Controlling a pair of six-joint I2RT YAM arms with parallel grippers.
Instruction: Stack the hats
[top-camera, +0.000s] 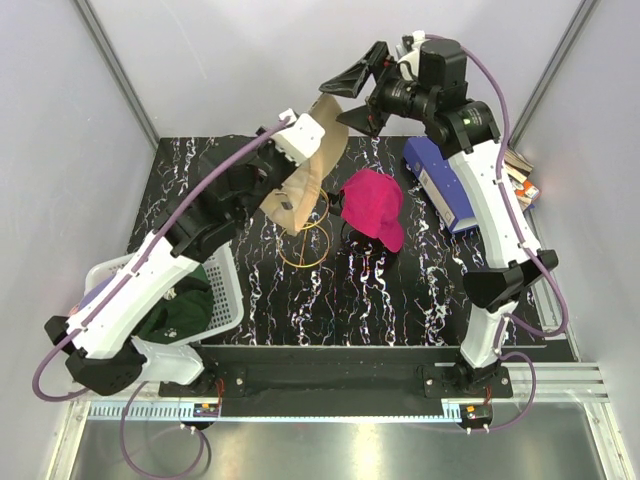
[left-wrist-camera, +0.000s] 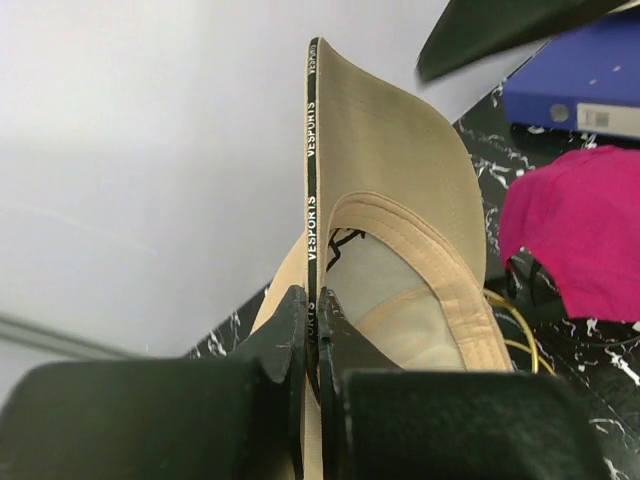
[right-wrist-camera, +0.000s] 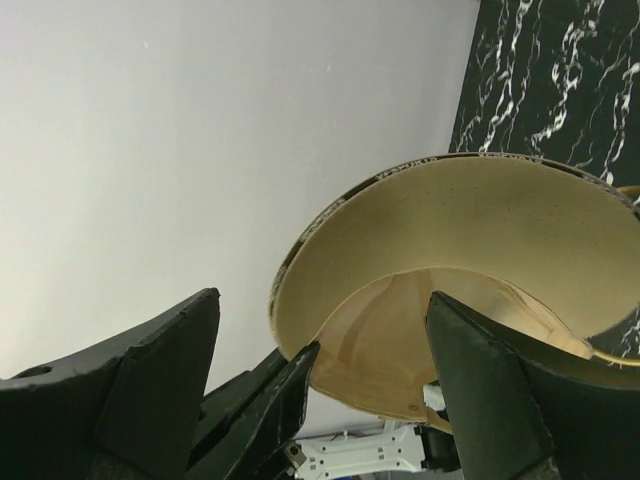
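Left tool (left-wrist-camera: 312, 305): clamped on the tan hat (left-wrist-camera: 400, 190) brim, held above the desk (top-camera: 400, 290)
Right tool (top-camera: 350, 100): spread wide, empty, beside that brim
Magenta hat (top-camera: 372, 205): alone on desk
Progress: nothing stacked yet

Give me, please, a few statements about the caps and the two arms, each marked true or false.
1. The left fingers are shut on the brim of the tan cap. True.
2. The magenta cap lies in the basket. False: it lies on the table.
3. The right fingers are shut on the tan cap. False: they stand open near its brim.
4. A dark green cap lies in the white basket. True.
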